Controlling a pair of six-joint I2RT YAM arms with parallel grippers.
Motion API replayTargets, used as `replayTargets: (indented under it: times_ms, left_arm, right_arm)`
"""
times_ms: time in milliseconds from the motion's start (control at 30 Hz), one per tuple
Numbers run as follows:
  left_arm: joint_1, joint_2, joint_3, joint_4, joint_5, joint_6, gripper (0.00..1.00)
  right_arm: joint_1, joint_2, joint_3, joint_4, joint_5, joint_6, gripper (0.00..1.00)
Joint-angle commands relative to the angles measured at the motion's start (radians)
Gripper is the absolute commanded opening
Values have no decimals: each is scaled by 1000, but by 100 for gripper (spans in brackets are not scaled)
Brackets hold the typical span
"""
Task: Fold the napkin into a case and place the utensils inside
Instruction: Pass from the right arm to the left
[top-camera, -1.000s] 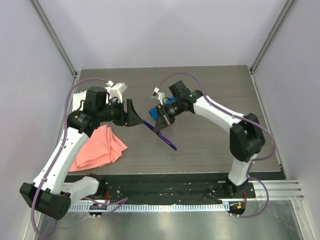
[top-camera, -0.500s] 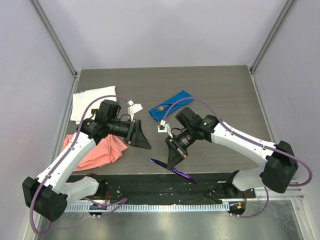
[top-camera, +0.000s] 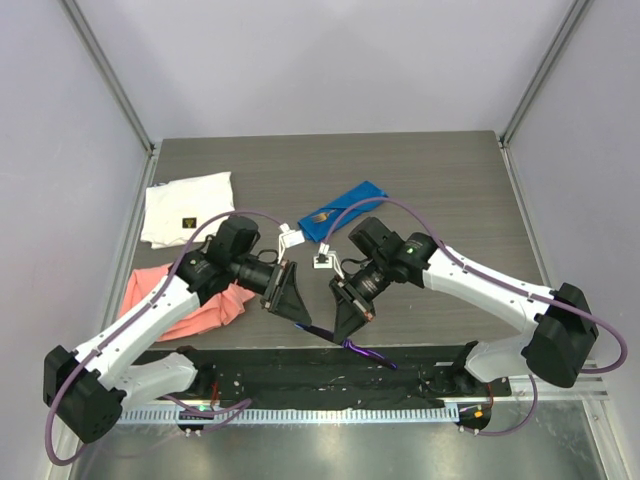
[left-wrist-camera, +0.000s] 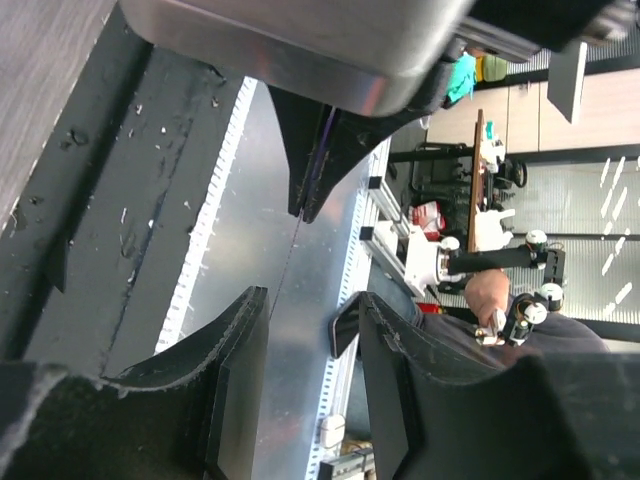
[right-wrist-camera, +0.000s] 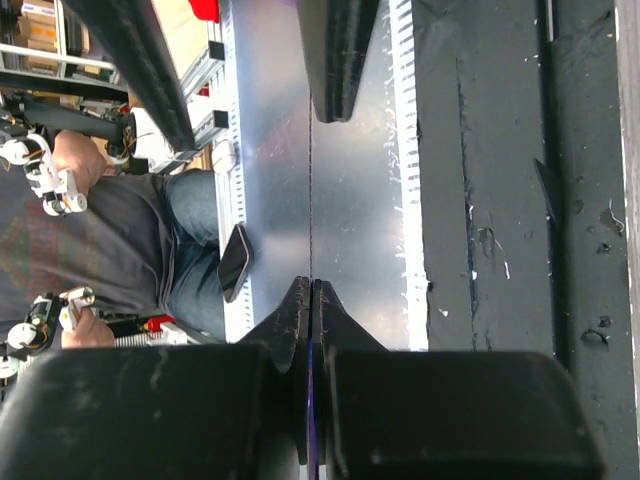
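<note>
The right hand (top-camera: 345, 322) pinches the glossy purple utensil (top-camera: 366, 352) between closed fingers at the near counter (top-camera: 450, 170) edge. The left hand (top-camera: 296, 308) stands half wide near its tip. The narrow blue cloth case (top-camera: 350, 205) lies far behind.

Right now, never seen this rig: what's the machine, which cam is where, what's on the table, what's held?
The left arm and right arm are robots bolted at the near edge of the table, each ending in a two-finger pincer. The wide picture looks down from above and behind; the other two come from a camera on each wrist, showing its own fingers. On the table lie a white cloth, a salmon-pink cloth and the narrow blue case, something tan at its left end. The right pincer is shut on the purple utensil. The left pincer hovers beside it, jaws apart, holding nothing.
</note>
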Motion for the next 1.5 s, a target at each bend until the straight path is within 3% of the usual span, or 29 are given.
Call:
replayTargets:
  times_ms: [0,233,400,600,867,1033,1100,1133,1167,1200,1267,1300,1333,1467]
  left_arm:
    - [-12,10,-9,0,5,10,46]
    - [-17,14,-18,-22,8,30,45]
    - [-17,-4,-26,-10,32,9,38]
    - [-17,-9,-37,-40,28,33,24]
    - [-17,-29,-32,-36,32,30,28]
    - [-15,-38,-6,-51,-44,36,5]
    - [-9,-56,2,-48,-96,36,0]
    - [-2,-64,-3,-28,-119,20,0]
    - [38,-73,-4,-25,-156,18,0]
    - [66,-76,-18,-16,-158,15,0]
    - [185,-82,-35,9,-172,-13,0]
    - [227,-84,-69,41,-156,-32,0]
    - [291,-89,-89,138,-153,-104,0]
    - [321,-86,-164,342,-289,-262,0]
  right_arm:
    - [9,-18,36,-13,-33,-13,1]
    - [18,-38,36,-16,-32,-7,1]
    - [19,-41,41,-13,-28,-10,1]
    - [18,-34,56,-8,-16,-25,1]
    - [18,-6,71,-5,-19,-39,1]
    - [16,2,71,-5,-27,-44,1]
    - [15,-1,73,-4,-10,-39,1]
    - [10,2,73,-2,-1,-33,3]
    - [1,-3,77,4,54,-18,15]
    - [-39,-11,77,10,115,2,35]
    - [-118,-44,59,73,186,71,47]
    - [-216,-54,56,103,221,111,55]
    - [-275,-66,44,187,247,149,60]
    - [-458,-55,54,317,352,285,68]
